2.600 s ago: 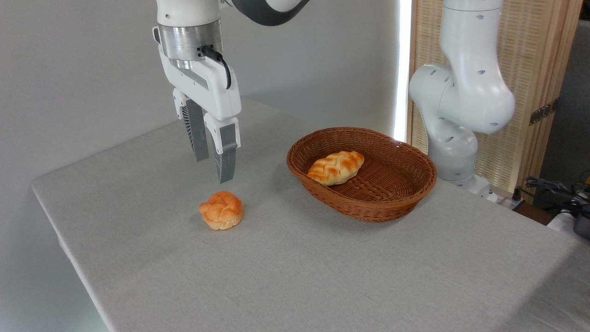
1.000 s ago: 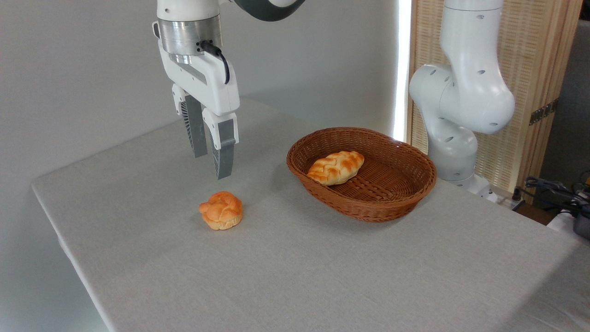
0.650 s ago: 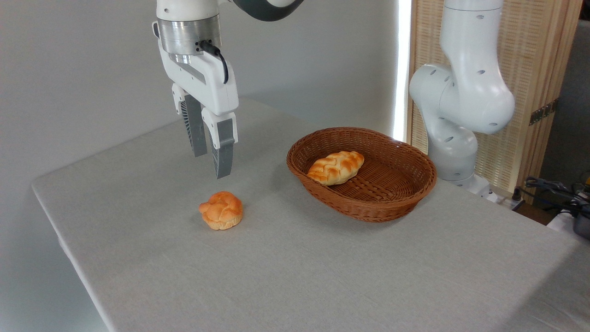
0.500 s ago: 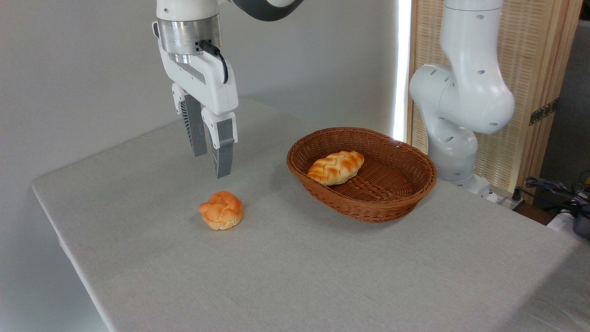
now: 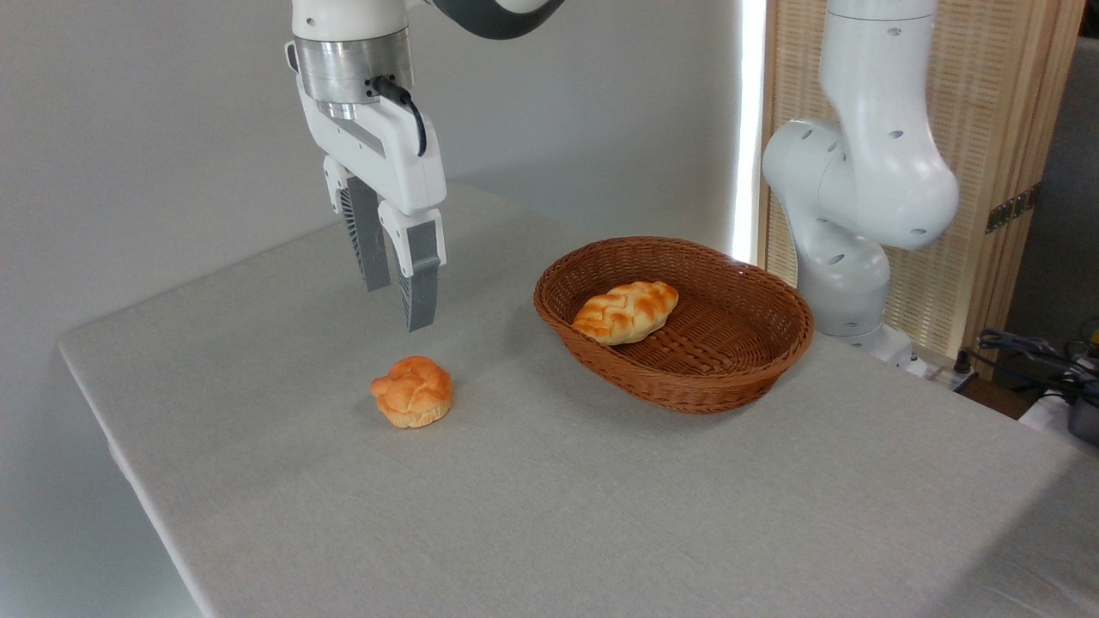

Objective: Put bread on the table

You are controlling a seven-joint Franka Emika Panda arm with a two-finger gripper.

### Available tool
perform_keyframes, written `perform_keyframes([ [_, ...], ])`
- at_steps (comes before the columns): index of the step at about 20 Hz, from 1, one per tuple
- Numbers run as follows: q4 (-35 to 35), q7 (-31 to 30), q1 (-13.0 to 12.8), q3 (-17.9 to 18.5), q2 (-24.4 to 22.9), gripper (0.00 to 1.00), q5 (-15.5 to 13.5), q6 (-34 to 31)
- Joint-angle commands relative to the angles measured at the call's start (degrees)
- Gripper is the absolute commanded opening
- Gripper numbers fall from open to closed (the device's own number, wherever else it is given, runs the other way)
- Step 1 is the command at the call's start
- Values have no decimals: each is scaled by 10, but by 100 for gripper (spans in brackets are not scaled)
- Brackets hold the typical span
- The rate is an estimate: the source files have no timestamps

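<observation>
Hand: we are holding it empty, grey fingers fully parted, above the grey-beige cloth worktop.
Golden braided bread loaf: lying in the oval brown wicker basket.

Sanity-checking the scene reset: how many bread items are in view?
2. The braided loaf lies inside the wicker basket; the round bun sits on the table left of the basket, below the empty gripper. None appears hidden.
</observation>
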Motion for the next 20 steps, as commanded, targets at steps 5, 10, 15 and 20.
perform_keyframes([
  [5, 7, -4, -4, 3, -1, 100, 7, -20],
  [10, 7, -4, -4, 2, -1, 100, 7, -25],
  [15, -28, -2, -6, 1, -31, 100, 7, -25],
  [20, -122, 2, -8, 1, -113, 100, 7, -26],
])
